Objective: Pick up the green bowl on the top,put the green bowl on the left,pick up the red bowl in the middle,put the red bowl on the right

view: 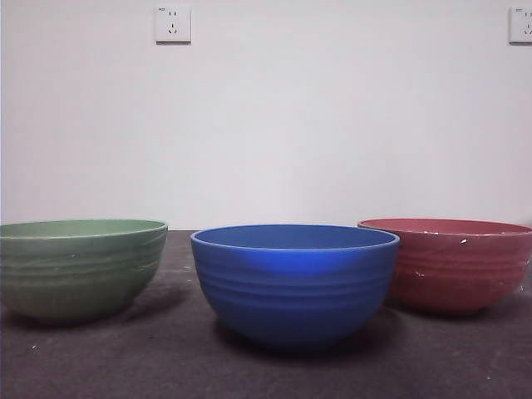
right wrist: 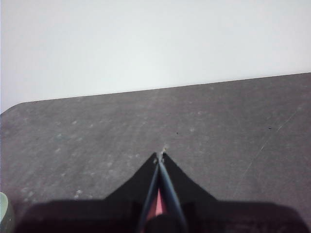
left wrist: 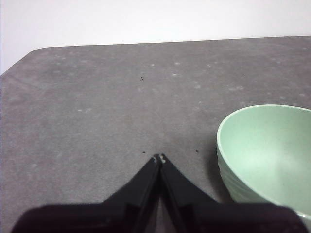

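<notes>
- Nearest in the front view stands a round, glossy deep-blue ribbed bowl [view: 295, 283], upright on the dark grey speckled table [view: 166, 357], between the other two bowls and a little in front of them.
- To its left, set slightly further back and apart from it, is the round glossy sage-green bowl with faint horizontal ribs [view: 79, 268], upright and empty, its left side cut by the picture's edge.
- To the blue bowl's right, also slightly further back, is the round glossy dull-red ribbed bowl [view: 455, 264], upright; the blue bowl's rim overlaps it in this view, and whether they touch cannot be told.
- The left gripper [left wrist: 160, 158] hangs above bare table just beside the green bowl [left wrist: 267, 150], not touching it; its two black jaws meet at the tips and grasp nothing.
- The right gripper [right wrist: 161, 156] is over bare table, jaws pressed together at the tips, nothing between them; a reddish patch shows low between the jaws. A pale green sliver shows at one lower corner of that view.
- Furthest back is a plain white wall [view: 332, 116] with two white wall sockets, one [view: 173, 24] high at left of centre and one [view: 521, 24] at the right edge; small marks on them are too tiny to read.
- No brand, label or legible writing shows on the bowls.
</notes>
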